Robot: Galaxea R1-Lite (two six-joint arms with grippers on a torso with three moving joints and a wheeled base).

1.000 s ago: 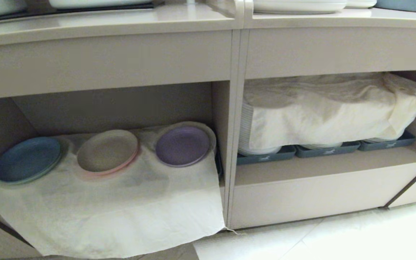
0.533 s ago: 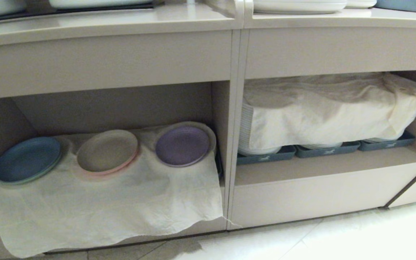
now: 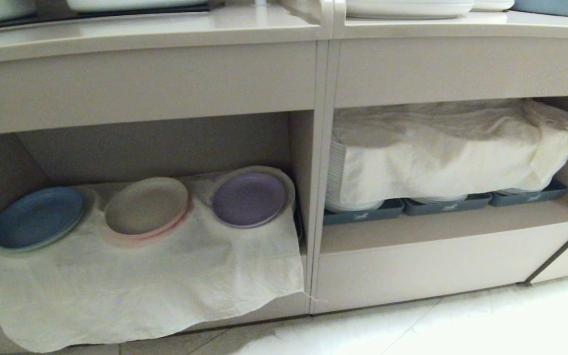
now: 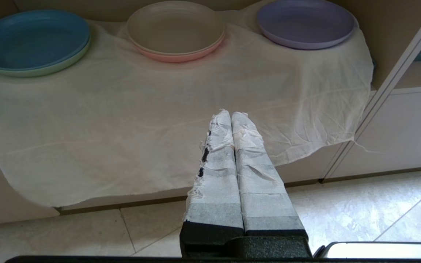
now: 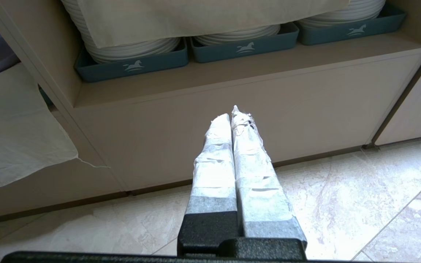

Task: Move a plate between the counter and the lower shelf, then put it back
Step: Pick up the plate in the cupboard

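The lavender plate (image 3: 249, 199) (image 4: 306, 23) lies on the cream cloth (image 3: 156, 276) at the right end of the lower shelf (image 3: 165, 148). Above runs the beige counter (image 3: 165, 34). My left gripper (image 4: 231, 115) is shut and empty, held low over the floor in front of the hanging cloth (image 4: 159, 120), well short of the plate. My right gripper (image 5: 231, 114) is shut and empty too, in front of the panel below the neighbouring cubby. Neither arm shows in the head view.
A blue plate (image 3: 37, 217) and a beige plate on a pink one (image 3: 146, 207) share the cloth. The right cubby holds stacked white plates (image 5: 133, 47) in grey-blue trays (image 3: 363, 214) under another cloth (image 3: 442, 148). White dishes (image 3: 407, 7) stand on the counter. Pale floor tiles (image 3: 437, 325) lie below.
The cloth's hanging front edge has drawn back up and settled, baring the plinth and floor below it. The plates and both arms have kept still.
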